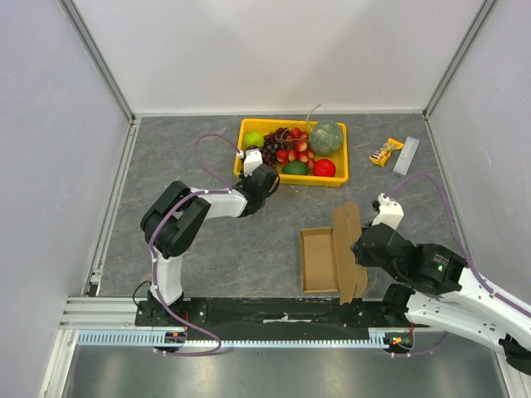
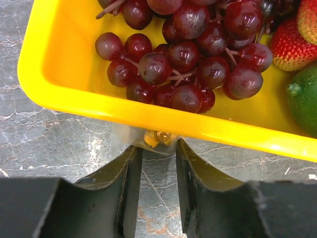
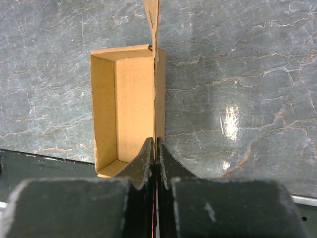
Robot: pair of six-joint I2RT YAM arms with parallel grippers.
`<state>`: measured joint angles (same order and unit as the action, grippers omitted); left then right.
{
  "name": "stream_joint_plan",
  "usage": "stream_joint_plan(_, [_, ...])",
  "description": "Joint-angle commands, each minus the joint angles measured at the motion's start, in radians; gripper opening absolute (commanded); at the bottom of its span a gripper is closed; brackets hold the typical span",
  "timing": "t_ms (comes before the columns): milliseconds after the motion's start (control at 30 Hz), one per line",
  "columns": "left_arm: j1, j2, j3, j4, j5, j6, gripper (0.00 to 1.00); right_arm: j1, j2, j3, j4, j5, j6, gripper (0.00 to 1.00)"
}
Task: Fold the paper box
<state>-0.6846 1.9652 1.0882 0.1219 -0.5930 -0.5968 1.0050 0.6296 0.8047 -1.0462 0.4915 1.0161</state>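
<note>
The paper box (image 1: 319, 261) is brown cardboard and lies open near the table's front edge. Its lid flap (image 1: 348, 249) stands upright along the right side. My right gripper (image 1: 358, 250) is shut on that upright flap, and the right wrist view shows the fingers pinching the thin cardboard edge-on (image 3: 156, 141) beside the box's hollow (image 3: 129, 99). My left gripper (image 1: 264, 176) is far from the box, at the front rim of the yellow tray (image 2: 74, 99). Its jaws stand apart, and a small gold candy in clear wrap (image 2: 158, 138) lies between the fingertips under the rim.
The yellow tray (image 1: 336, 176) at the back holds grapes (image 2: 183, 54), strawberries, a lime, a melon (image 1: 326, 138) and other fruit. A wrapped snack bar (image 1: 386, 152) and a pale packet (image 1: 406, 156) lie to the tray's right. Walls close in the table on three sides.
</note>
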Motion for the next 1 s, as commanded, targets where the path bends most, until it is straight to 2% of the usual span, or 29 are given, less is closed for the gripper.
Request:
stream_joint_plan(0, [0.005,-0.003,-0.022,-0.021,0.019,-0.054,0.38,-0.002,0.004,-0.007,0.038,-0.004,-0.022,0.03])
stream_joint_plan(433, [0.003,-0.279,-0.197,-0.025,0.186,-0.040,0.29,-0.002,0.077,-0.012,0.123,-0.054,-0.050,0.03])
stream_joint_plan(567, [0.003,-0.431,-0.272,-0.068,0.249,-0.020,0.30,-0.002,0.104,-0.006,0.146,-0.056,-0.071,0.03])
stream_joint_plan(800, [-0.015,-0.757,-0.378,-0.116,0.487,0.041,0.32,-0.002,0.168,-0.002,0.270,-0.154,-0.117,0.03])
stream_joint_plan(967, [-0.104,-0.887,-0.398,-0.191,0.575,0.060,0.33,-0.002,0.214,-0.002,0.348,-0.191,-0.134,0.02])
